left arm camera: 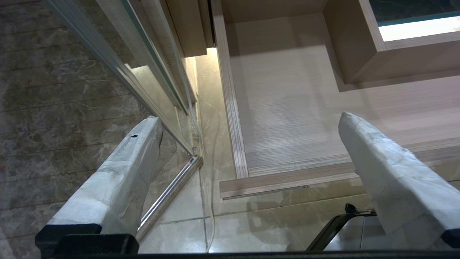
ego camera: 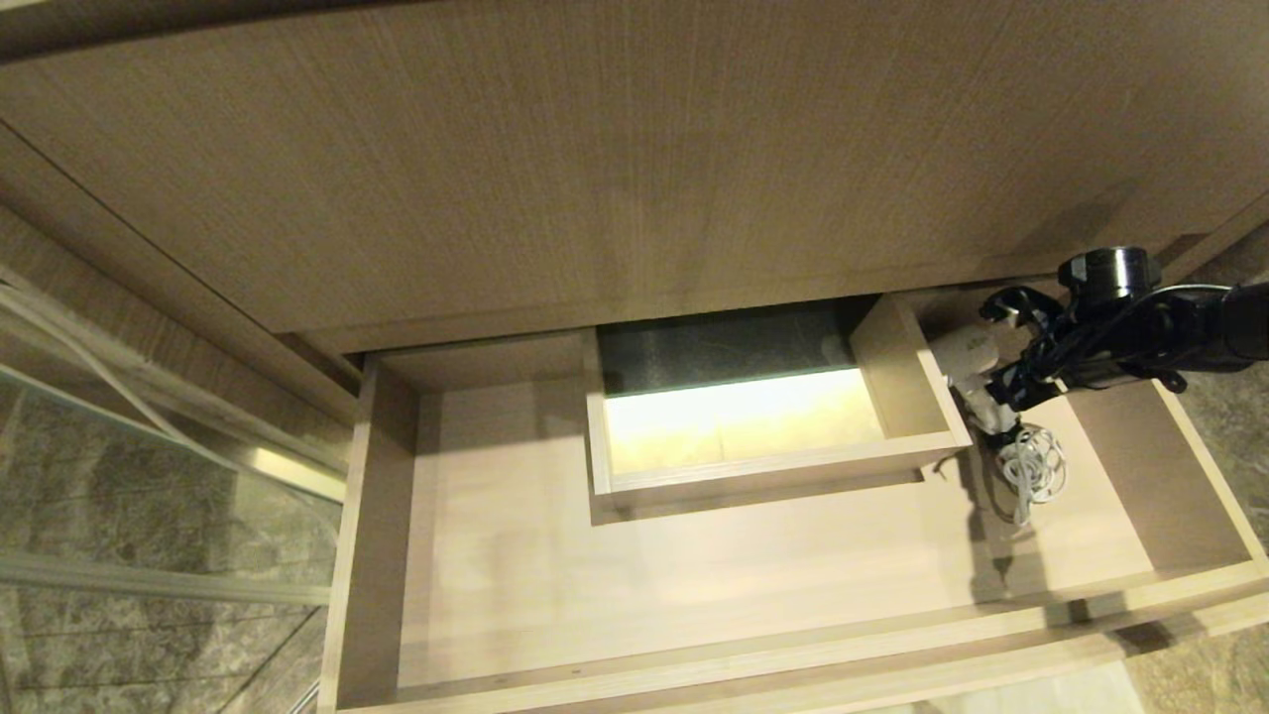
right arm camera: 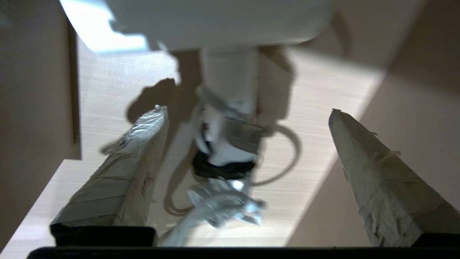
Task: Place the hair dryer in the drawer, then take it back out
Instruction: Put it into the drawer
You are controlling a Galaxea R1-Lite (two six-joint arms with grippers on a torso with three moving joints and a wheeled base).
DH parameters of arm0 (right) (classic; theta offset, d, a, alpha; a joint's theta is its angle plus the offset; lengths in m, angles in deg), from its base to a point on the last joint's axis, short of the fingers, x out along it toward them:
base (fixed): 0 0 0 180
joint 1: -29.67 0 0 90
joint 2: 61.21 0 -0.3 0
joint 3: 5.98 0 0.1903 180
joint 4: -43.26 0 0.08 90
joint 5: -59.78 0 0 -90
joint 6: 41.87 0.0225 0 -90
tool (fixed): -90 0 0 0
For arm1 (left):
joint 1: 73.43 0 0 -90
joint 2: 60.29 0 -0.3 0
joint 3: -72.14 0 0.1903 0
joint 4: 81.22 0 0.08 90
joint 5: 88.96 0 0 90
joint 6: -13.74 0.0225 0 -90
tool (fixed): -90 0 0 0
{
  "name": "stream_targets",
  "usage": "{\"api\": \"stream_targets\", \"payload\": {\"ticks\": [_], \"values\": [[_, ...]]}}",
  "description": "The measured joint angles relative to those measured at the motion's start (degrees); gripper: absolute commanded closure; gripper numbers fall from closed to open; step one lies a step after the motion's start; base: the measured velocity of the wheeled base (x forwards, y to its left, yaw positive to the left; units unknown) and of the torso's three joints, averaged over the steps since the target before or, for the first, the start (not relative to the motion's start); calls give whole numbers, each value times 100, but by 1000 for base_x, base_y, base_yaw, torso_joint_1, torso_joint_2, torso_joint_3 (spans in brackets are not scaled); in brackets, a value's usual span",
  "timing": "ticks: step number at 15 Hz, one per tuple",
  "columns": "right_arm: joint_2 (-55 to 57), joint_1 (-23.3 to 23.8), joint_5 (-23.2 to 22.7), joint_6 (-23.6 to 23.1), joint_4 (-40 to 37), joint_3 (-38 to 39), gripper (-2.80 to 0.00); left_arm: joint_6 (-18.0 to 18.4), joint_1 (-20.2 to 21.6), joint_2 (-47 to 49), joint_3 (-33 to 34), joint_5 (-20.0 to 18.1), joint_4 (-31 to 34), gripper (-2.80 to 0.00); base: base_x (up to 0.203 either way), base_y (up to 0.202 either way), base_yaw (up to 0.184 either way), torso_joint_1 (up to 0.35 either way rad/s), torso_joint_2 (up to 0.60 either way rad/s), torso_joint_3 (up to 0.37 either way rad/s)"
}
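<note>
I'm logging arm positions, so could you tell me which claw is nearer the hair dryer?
The right claw: its open fingers straddle the hair dryer in the drawer. The left claw hangs off the drawer's opposite front corner.

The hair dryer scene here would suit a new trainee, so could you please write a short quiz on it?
1. True or false: the hair dryer lies inside the open drawer.
2. On which side of the boxed cutout does it lie, by the head view?
3. The right pincer is: A) shut on the dryer B) open, its fingers apart on either side of the dryer C) out of view.

Key
1. True.
2. The right side, with its bundled cord nearer the drawer front.
3. B.
</note>
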Motion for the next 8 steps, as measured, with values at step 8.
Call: {"api": "stream_targets", "payload": {"ticks": [8], "values": [[-773,9,-28,-319,-28,452,0,0,-2,0,0,0,0,-280,0,0,0,0,0,0]]}}
